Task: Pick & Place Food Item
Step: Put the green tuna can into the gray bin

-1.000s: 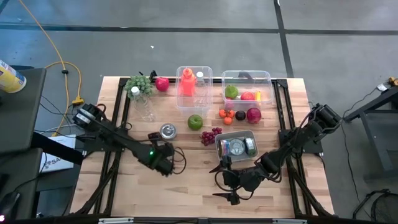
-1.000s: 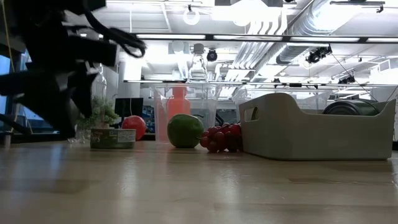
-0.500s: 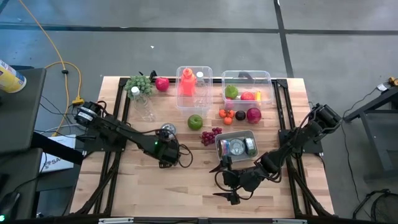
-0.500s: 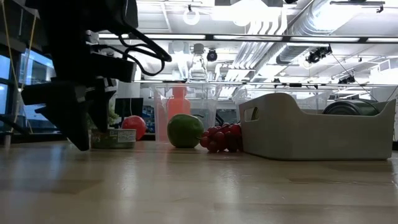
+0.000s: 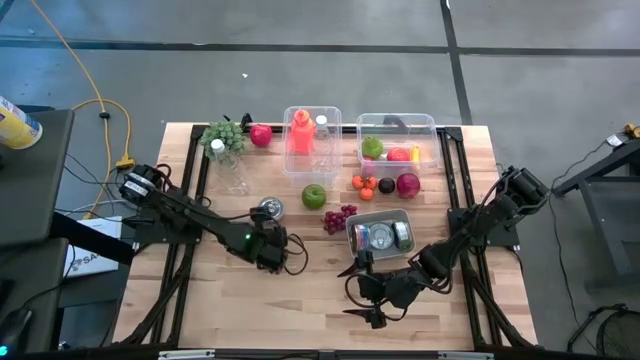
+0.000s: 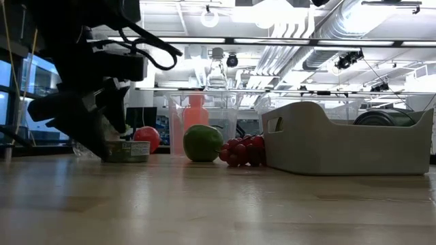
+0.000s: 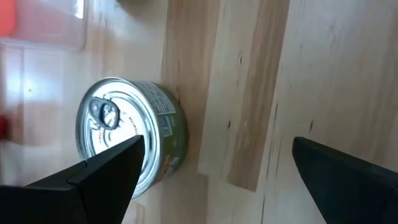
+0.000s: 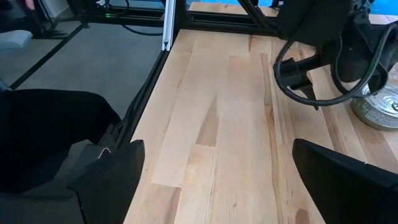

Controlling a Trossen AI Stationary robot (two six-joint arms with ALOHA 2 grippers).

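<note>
Hovering left pincer [image 7: 211,171] beside tin [image 7: 127,134].

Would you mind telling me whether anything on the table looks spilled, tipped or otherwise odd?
Nothing stands out. The small round metal can stands upright on the wooden table, the green apple and red grapes lie intact beside the grey tray, and nothing is spilled.

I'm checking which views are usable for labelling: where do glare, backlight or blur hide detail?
Low view: bright ceiling lights leave the left gripper a black silhouette beside the tin can. Left wrist view: the can is fairly clear, near fingers featureless. High view: evenly lit, green apple distinct.
</note>
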